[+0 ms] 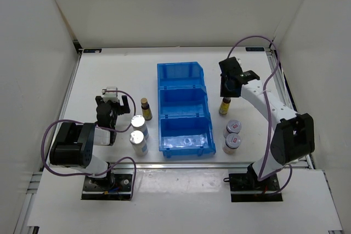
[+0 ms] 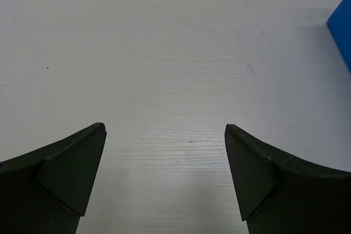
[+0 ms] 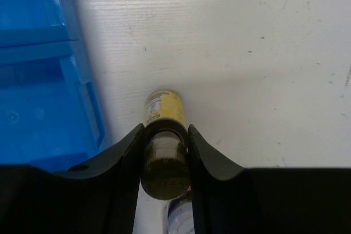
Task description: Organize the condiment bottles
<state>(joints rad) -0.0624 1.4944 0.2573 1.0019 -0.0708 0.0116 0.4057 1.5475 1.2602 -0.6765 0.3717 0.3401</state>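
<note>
My right gripper [image 1: 227, 92] [image 3: 164, 138] is shut on the tan cap of a dark amber bottle [image 1: 224, 106] [image 3: 163, 108] with a yellow label, upright just right of the blue bin [image 1: 184, 89]. The other amber bottle [image 1: 146, 109] stands left of the bin. Two silver-lidded shakers [image 1: 139, 124] [image 1: 138, 142] stand near it, toward the front. Two white-capped bottles [image 1: 234, 127] [image 1: 232, 142] stand right of the bin's front; one shows below the held bottle in the right wrist view [image 3: 181, 220]. My left gripper [image 1: 113, 102] [image 2: 164, 135] is open and empty over bare table, left of the amber bottle.
The bin has three compartments in a row from front to back; its side shows in the right wrist view [image 3: 44, 80] and a corner in the left wrist view [image 2: 343, 26]. White walls enclose the table on three sides.
</note>
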